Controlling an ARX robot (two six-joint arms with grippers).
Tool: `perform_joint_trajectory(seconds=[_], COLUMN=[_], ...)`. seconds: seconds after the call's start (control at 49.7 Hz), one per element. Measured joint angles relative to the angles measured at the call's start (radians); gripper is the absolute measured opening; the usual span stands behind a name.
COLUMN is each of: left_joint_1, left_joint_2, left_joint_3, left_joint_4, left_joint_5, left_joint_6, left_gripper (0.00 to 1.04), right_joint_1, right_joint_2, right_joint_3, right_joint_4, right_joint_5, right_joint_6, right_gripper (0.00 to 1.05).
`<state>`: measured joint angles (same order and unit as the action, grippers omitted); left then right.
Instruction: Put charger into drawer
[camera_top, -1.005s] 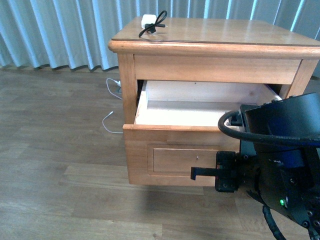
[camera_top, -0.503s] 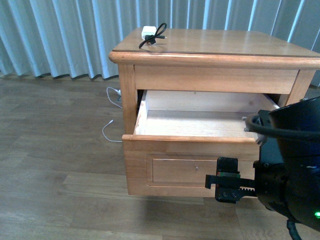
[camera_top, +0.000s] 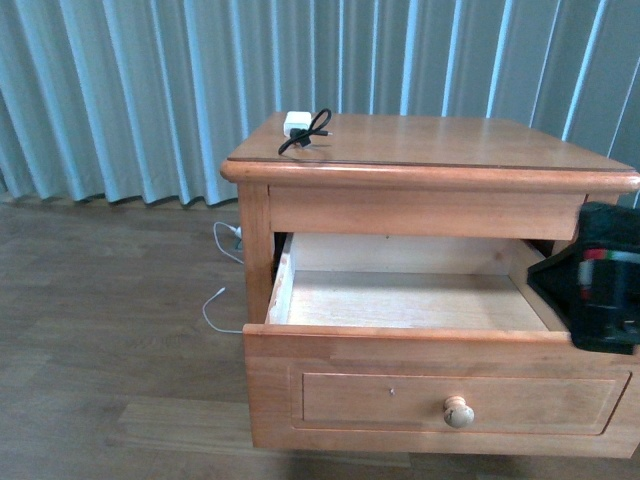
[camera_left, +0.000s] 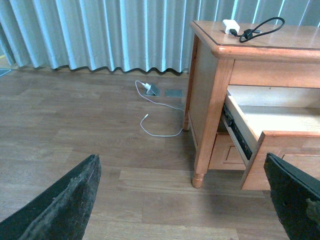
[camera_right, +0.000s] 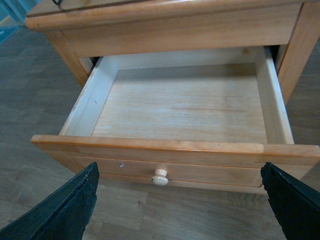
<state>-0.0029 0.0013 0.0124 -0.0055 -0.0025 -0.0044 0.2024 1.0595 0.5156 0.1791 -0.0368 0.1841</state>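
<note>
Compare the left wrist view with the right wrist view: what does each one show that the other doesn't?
Left wrist only: the charger in full on the nightstand top, the curtains, and a white cable on the floor. Right wrist only: the drawer with its knob and its whole bare inside. Both: the open drawer, the wood floor, and jaws spread wide.

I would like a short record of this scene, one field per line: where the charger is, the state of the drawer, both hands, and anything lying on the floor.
charger: on the nightstand top, near its far left corner, not held
drawer: pulled open, nothing visible inside
knob: on the drawer front
left hand: open, holding nothing
right hand: open, holding nothing, facing the open drawer
white cable: on the floor, left of the nightstand
task: charger not yet in drawer
</note>
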Motion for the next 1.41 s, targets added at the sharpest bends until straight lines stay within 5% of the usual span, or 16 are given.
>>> perform_joint_trajectory(seconds=[0.201, 0.523, 0.684, 0.784, 0.945, 1.066, 1.247, 1.407], left_joint_1=[0.000, 0.000, 0.000, 0.000, 0.000, 0.000, 0.000, 0.000], left_joint_2=[0.000, 0.000, 0.000, 0.000, 0.000, 0.000, 0.000, 0.000], left_joint_3=[0.000, 0.000, 0.000, 0.000, 0.000, 0.000, 0.000, 0.000], left_joint_4=[0.000, 0.000, 0.000, 0.000, 0.000, 0.000, 0.000, 0.000], left_joint_5=[0.000, 0.000, 0.000, 0.000, 0.000, 0.001, 0.000, 0.000], left_joint_6=[0.000, 0.000, 0.000, 0.000, 0.000, 0.000, 0.000, 0.000], left_gripper=[0.99, 0.99, 0.99, 0.99, 0.99, 0.99, 0.99, 0.99], right_joint_1=[-0.097, -0.359, -0.360, -0.222, -0.206, -0.206, -0.206, -0.206], right_joint_2=[-0.260, -0.671, -0.683, -0.769, -0.888, -0.924, -0.925, -0.925], right_joint_3=[-0.056, -0.116, -0.122, -0.247, -0.340, -0.350, -0.351, -0.351], right_joint_4=[-0.136, -0.417, -0.408, -0.169, -0.210, -0.216, -0.216, -0.216], right_joint_5=[-0.050, -0.265, -0.249, 0.012, 0.035, 0.035, 0.036, 0.036], right_joint_6=[-0.038, -0.045, -0.047, -0.138, -0.176, -0.179, -0.179, -0.180], right_gripper=[0.97, 0.97, 0.96, 0.74, 0.37, 0.56, 0.98, 0.97])
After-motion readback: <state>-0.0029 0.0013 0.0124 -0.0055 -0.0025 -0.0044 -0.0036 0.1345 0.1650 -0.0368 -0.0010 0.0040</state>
